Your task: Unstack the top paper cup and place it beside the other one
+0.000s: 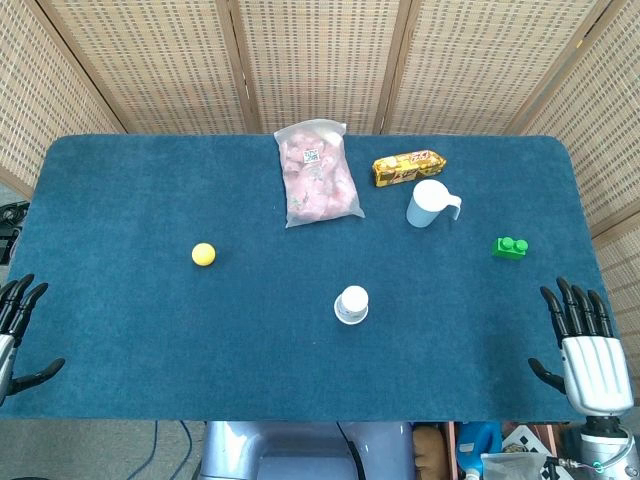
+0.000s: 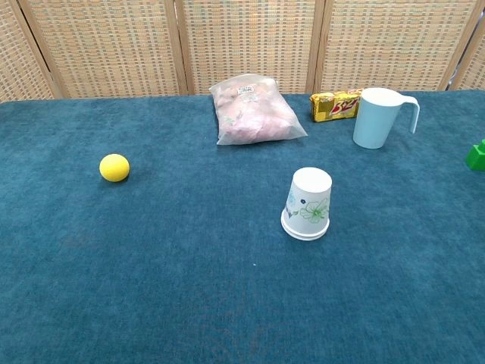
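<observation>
A stack of white paper cups [image 1: 351,305] with a green flower print stands upside down near the front middle of the blue table; in the chest view the paper cups [image 2: 307,204] show doubled rims at the base. My left hand [image 1: 14,318] hangs at the table's left front corner, fingers spread, holding nothing. My right hand [image 1: 585,345] sits at the right front corner, fingers apart and empty. Both hands are far from the cups and show only in the head view.
A yellow ball [image 1: 203,254] lies left of the cups. At the back are a bag of pink sweets [image 1: 317,172], a yellow snack packet [image 1: 408,167] and a pale blue mug [image 1: 431,204]. A green brick [image 1: 511,247] sits to the right.
</observation>
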